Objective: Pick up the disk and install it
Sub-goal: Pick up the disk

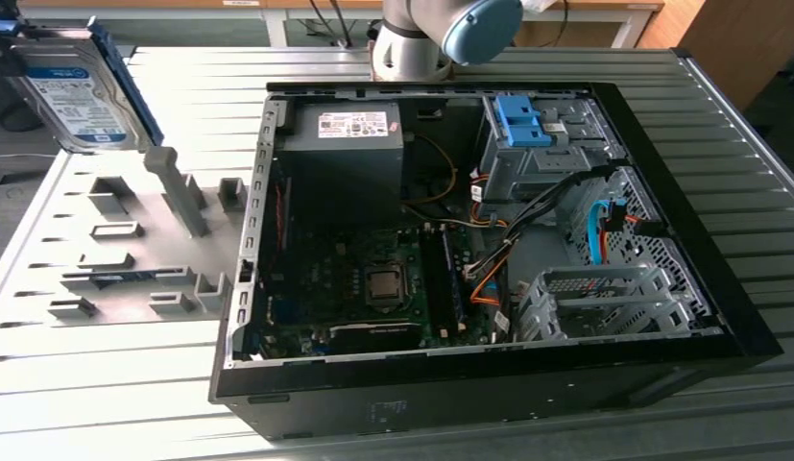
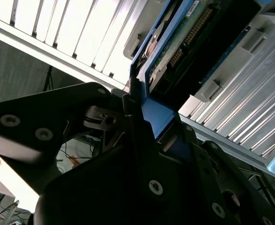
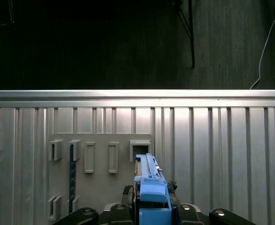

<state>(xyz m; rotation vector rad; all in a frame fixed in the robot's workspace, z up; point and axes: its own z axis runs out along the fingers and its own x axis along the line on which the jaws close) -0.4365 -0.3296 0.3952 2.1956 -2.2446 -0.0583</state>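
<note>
Ribbed metal surface point(image 1: 115, 403) carries an open case point(image 1: 499, 240); the hand point(image 3: 150, 191) clamps the disk point(image 1: 70, 96) (white-and-blue label).

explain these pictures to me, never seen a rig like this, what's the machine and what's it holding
The machine is one robot arm standing at a ribbed metal table. The exterior view comes from a camera off the arm. Both wrist views come from cameras riding on the arm. On the table lie an open computer case and a grey slotted plate. The gripper is shut on the disk, a hard drive with blue rails, held on edge above the plate.
</note>
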